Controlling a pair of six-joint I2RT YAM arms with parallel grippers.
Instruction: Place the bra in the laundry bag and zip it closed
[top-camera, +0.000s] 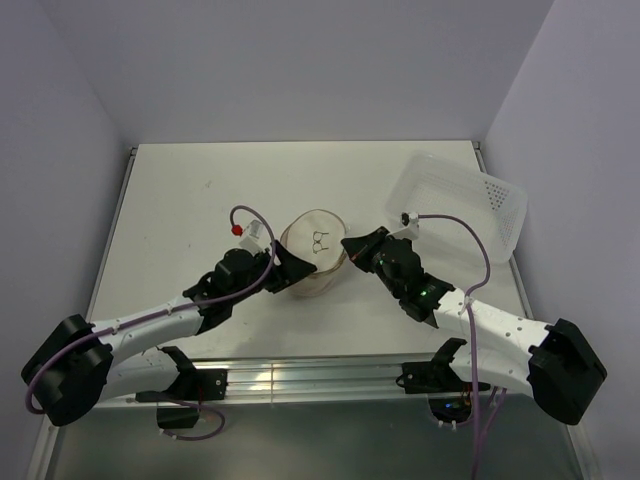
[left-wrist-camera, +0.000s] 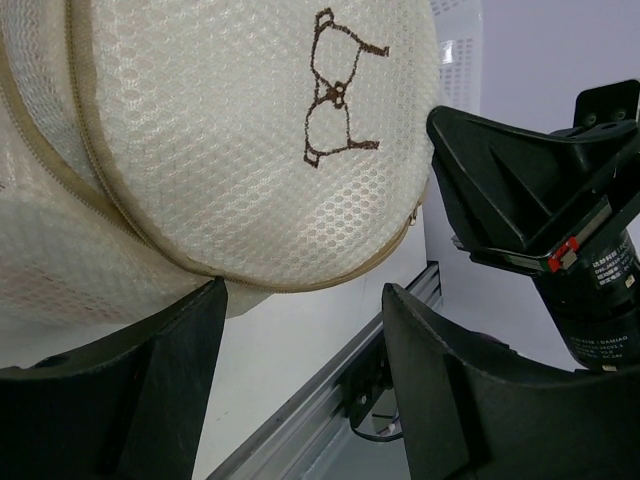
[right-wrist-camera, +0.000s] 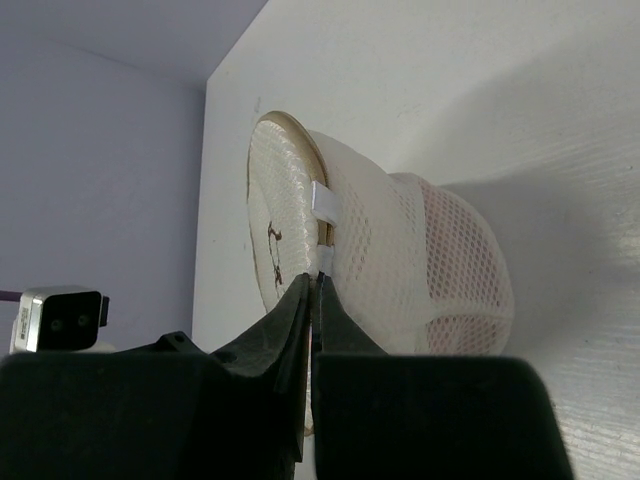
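Laundry bag (top-camera: 312, 262) has its rim tab (right-wrist-camera: 322, 200) pinched by right fingers (right-wrist-camera: 285, 330).

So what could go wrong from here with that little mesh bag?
One: the right pincer pinches only a sliver at the rim of the laundry bag, beside a white tab; a pull might slip it free. Two: the left pincer stands open beside the bag, not clamping it, so the bag could drag along.

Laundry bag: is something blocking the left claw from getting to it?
No, nothing visible is in the way. The left gripper is open, and the laundry bag sits right in front of it. The right gripper is pinched shut at the bag's rim on the far side, not between them.
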